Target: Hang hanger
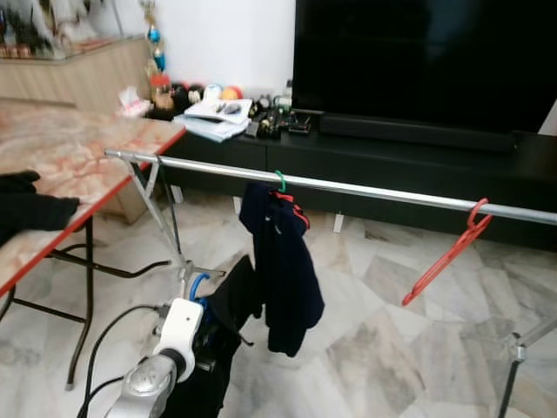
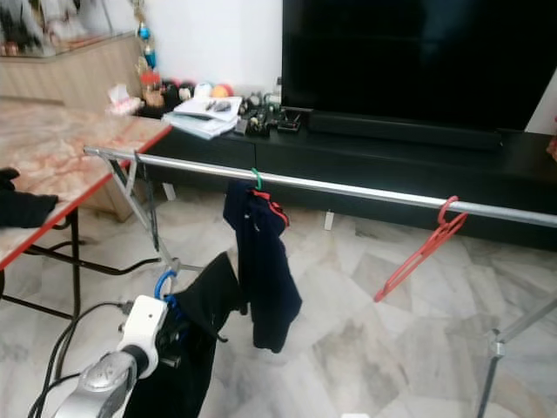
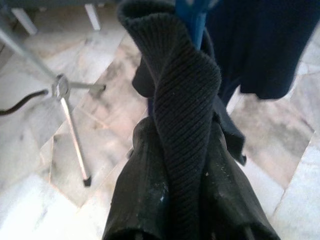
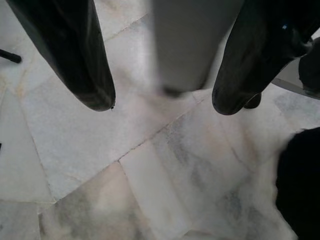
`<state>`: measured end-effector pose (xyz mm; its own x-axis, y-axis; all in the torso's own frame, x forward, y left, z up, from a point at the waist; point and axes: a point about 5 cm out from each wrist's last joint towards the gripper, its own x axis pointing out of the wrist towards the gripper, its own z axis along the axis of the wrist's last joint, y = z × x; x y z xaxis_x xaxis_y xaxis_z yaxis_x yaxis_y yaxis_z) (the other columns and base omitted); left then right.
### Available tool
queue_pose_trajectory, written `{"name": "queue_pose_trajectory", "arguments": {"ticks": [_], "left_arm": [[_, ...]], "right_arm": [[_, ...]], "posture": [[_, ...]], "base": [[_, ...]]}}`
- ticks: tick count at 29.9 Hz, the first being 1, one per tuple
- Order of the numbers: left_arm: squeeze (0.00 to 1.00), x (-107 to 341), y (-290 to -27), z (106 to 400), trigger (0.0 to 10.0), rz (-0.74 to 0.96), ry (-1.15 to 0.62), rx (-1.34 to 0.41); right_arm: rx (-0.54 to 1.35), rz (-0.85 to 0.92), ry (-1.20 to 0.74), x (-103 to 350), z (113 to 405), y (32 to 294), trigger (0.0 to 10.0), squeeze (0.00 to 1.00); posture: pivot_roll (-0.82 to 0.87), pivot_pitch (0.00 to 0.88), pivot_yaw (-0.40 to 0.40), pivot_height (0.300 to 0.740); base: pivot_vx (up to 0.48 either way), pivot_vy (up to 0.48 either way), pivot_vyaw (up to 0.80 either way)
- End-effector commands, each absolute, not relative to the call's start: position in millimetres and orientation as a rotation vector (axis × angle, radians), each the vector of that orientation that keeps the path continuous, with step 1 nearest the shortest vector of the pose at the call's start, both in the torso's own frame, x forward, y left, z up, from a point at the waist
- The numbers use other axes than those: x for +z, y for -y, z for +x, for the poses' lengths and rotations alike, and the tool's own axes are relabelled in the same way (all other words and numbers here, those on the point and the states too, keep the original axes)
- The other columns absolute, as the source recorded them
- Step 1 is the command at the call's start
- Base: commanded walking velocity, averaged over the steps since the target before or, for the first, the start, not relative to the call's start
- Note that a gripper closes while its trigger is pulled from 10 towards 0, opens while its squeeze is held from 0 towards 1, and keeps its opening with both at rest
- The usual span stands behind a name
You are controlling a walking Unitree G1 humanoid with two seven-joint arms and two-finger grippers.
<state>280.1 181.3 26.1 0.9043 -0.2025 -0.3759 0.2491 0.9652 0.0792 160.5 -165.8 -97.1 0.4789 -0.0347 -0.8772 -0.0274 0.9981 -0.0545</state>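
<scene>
A silver clothes rail (image 1: 365, 187) crosses the room at chest height. On it hang a navy garment (image 1: 280, 261) on a green hanger (image 1: 280, 180) and a bare red hanger (image 1: 448, 252) farther right. Below the rail's left part, my left gripper (image 1: 196, 335) is shut on a blue hanger (image 1: 198, 285) that carries a black knit garment (image 3: 185, 100); its hook sits well under the rail. The cloth covers most of the hanger between the fingers (image 3: 145, 200). My right gripper (image 4: 162, 102) is open and points down at the marble floor, with a blurred grey post behind the gap.
A folding table (image 1: 78, 148) with a red edge stands at the left, a black cloth (image 1: 30, 209) on it. The rack's legs (image 1: 170, 226) are near my left arm, whose own cables run along it. A low black TV cabinet (image 1: 392, 161) runs behind the rail.
</scene>
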Motion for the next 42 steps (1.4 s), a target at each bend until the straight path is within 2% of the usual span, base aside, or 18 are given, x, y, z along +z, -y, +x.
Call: {"name": "queue_pose_trajectory", "arguments": {"ticks": [1,12,21,31,42], "left_arm": [[0.0,37,-177,287,10.0,0.126,-0.326,-0.241],[0.0,33,-172,283,10.0,0.148,-0.351,-0.292],[0.0,27,-166,277,10.0,0.181,-0.383,-0.359],[0.0,30,-167,280,10.0,0.162,-0.363,-0.333],[0.0,28,-164,280,10.0,0.194,-0.379,-0.354]], "right_arm": [[-0.023,-0.069,-1.081,-98,158,173,10.0,0.0],[-0.028,-0.072,-1.086,-98,157,173,10.0,0.0],[-0.03,-0.073,-1.086,-98,157,174,10.0,0.0],[-0.032,-0.07,-1.089,-98,156,174,10.0,0.0],[-0.038,-0.062,-1.087,-99,156,174,10.0,0.0]], "posture": [[0.05,0.0,0.033,0.74],[0.06,0.0,0.029,0.74],[0.06,0.0,0.024,0.74],[0.06,0.0,0.022,0.74],[0.06,0.0,0.024,0.74]], "base": [[0.0,-0.45,0.0],[0.0,-0.44,0.0],[0.0,0.0,0.0],[0.0,0.0,0.0],[0.321,0.0,0.0]]}}
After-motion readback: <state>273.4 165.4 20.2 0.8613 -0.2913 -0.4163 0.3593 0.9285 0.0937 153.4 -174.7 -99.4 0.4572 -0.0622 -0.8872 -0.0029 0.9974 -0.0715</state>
